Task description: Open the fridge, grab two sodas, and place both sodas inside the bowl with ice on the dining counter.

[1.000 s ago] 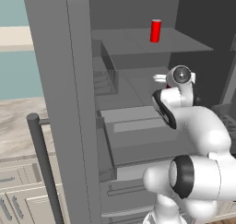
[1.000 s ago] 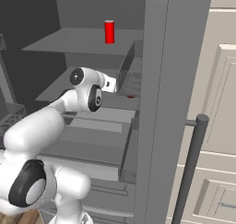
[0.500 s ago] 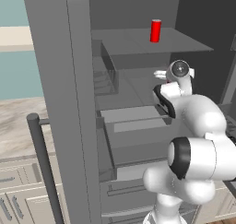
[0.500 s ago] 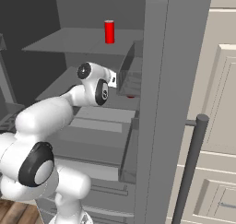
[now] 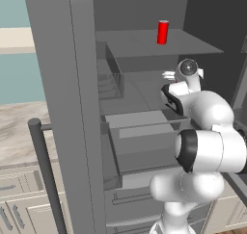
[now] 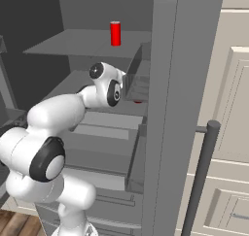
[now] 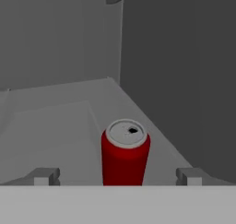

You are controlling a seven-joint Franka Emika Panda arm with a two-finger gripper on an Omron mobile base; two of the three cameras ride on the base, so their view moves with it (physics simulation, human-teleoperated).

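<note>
Spread wide, the gripper [image 7: 118, 178] frames 1 upright red soda can [image 7: 125, 153] on a lower fridge shelf [image 7: 55, 121] (ungrasped), a 2nd soda can [image 5: 163, 32] waits higher, so only door-opening looks done.

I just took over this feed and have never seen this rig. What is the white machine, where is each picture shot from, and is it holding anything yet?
The white machine is a robot arm on a driving base, reaching into an open grey fridge. Two pictures come from cameras on the base, behind the arm to its left and right. The third looks along the gripper from the hand.

One red soda can stands upright on the upper shelf. A second can stands upright on a lower shelf, between the spread fingertips. Nothing is held yet: the jaws are open around it, not closed on it.
</note>
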